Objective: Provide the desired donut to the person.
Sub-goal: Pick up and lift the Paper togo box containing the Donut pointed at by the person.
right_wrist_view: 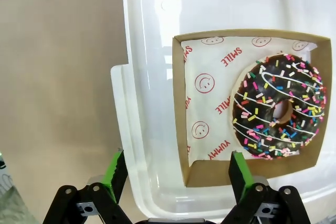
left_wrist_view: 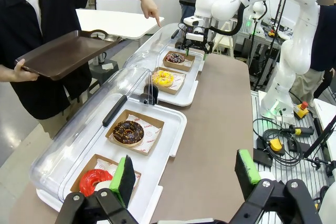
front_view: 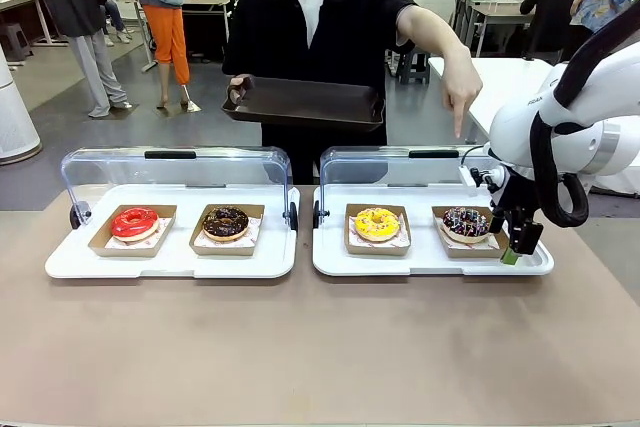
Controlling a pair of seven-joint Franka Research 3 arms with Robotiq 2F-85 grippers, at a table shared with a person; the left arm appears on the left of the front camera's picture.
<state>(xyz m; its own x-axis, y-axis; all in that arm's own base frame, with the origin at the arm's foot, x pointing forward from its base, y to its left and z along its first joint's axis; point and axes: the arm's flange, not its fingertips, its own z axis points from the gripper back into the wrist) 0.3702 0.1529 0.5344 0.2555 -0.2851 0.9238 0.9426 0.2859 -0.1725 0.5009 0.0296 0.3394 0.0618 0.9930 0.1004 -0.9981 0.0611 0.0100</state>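
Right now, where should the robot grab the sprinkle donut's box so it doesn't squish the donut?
Probably pinch the box by its thin upright wall on the bare-paper side, coming straight down from above with the open right gripper. The donut sits off-centre, so one finger should fit inside there without touching icing.

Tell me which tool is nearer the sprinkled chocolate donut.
Right. The right tool hangs open at the box holding the sprinkled donut; the left tool is far down the table, beside the red donut.
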